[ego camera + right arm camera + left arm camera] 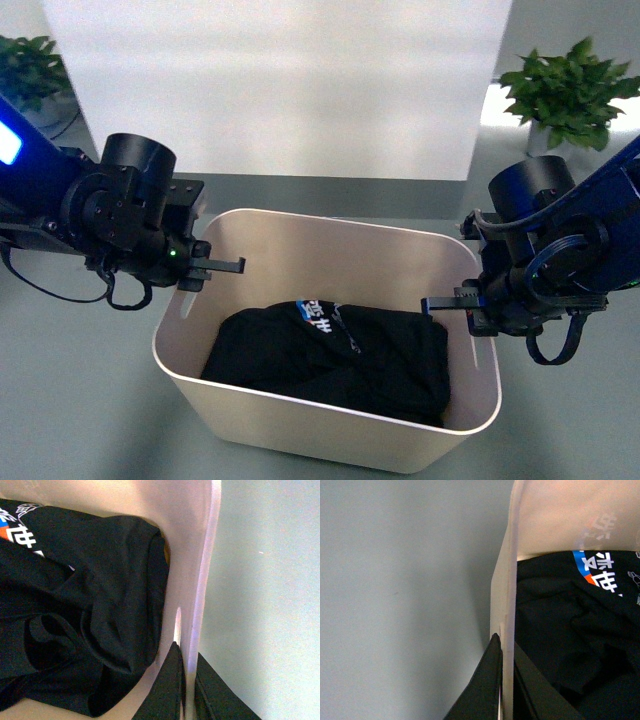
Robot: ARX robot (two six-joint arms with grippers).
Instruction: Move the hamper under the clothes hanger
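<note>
The beige hamper stands on the grey floor in the middle of the front view, with black clothes bearing a blue and white print inside. My left gripper is shut on the hamper's left short wall, one jaw inside and one outside. My right gripper is shut on the right short wall the same way. The left wrist view shows the wall pinched in my left gripper. The right wrist view shows the wall pinched in my right gripper. The clothes hanger is out of view.
A white wall panel stands behind the hamper. Potted green plants stand at the back left and the back right. Grey floor lies round the hamper.
</note>
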